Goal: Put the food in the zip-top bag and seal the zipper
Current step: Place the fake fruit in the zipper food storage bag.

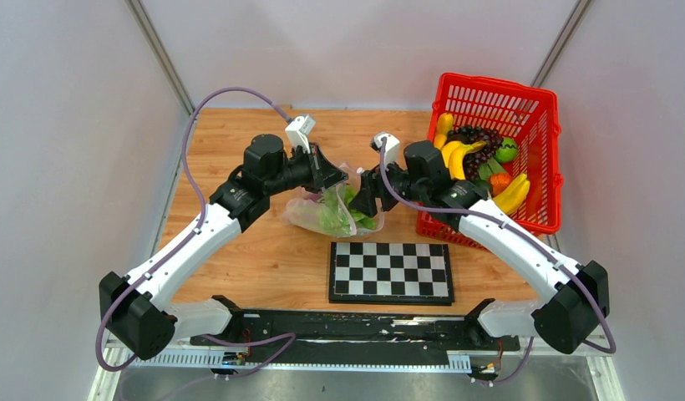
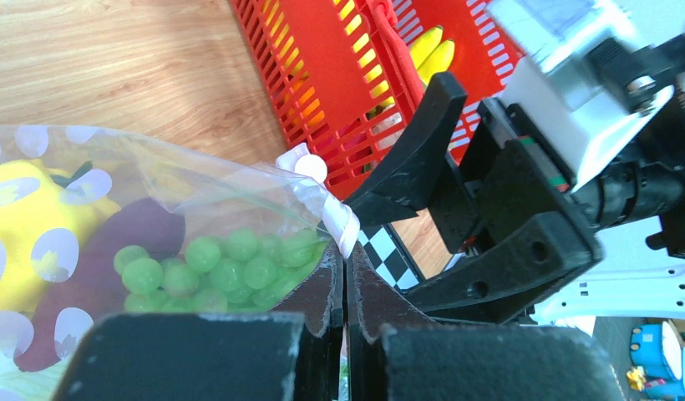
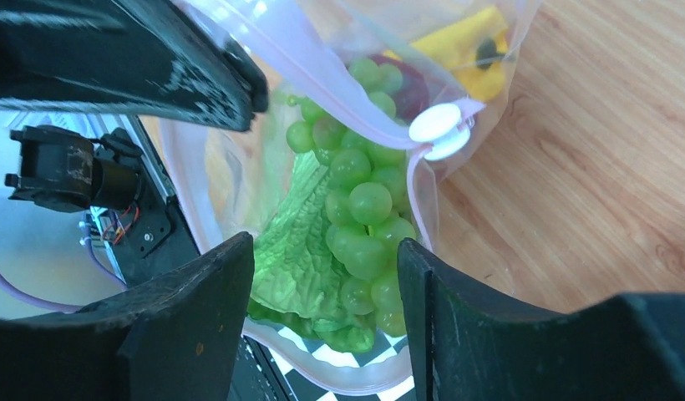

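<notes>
left gripper [image 2: 345, 280]: jaws pressed together, pinching the bag's upper rim
right gripper [image 3: 322, 255]: jaws spread wide, gripping nothing, right at the open mouth
bag [image 1: 310, 215]: between both grippers, just behind the chessboard [image 1: 389, 271]
inside: grapes [image 3: 364, 200], lettuce [image 3: 293, 259], yellow piece [image 2: 22, 225]
slider [image 3: 435, 125]: white, at one end of the zipper
basket [image 1: 489, 92]: right of the bag, loaded with fruit

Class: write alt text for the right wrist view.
The open black right gripper frames a clear plastic zip-top bag holding green toy grapes and a green lettuce leaf. A round white slider sits on its pale pink zipper.
</notes>
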Action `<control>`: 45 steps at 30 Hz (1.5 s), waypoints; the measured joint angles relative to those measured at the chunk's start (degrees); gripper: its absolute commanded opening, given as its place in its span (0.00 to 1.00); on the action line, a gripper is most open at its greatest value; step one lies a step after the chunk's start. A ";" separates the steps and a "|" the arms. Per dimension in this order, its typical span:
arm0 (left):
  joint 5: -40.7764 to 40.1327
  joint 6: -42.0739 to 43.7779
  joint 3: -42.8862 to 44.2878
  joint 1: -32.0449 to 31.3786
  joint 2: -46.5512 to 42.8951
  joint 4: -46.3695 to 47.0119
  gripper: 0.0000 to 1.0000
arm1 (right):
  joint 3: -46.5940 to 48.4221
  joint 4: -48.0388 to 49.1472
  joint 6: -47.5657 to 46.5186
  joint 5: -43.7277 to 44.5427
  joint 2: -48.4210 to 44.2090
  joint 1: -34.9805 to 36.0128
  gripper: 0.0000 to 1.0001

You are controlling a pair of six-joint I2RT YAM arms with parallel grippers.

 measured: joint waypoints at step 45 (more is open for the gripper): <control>-2.03 -0.13 0.00 0.00 -0.13 -0.72 0.00 | -5.03 16.57 9.09 -2.75 6.05 0.13 0.42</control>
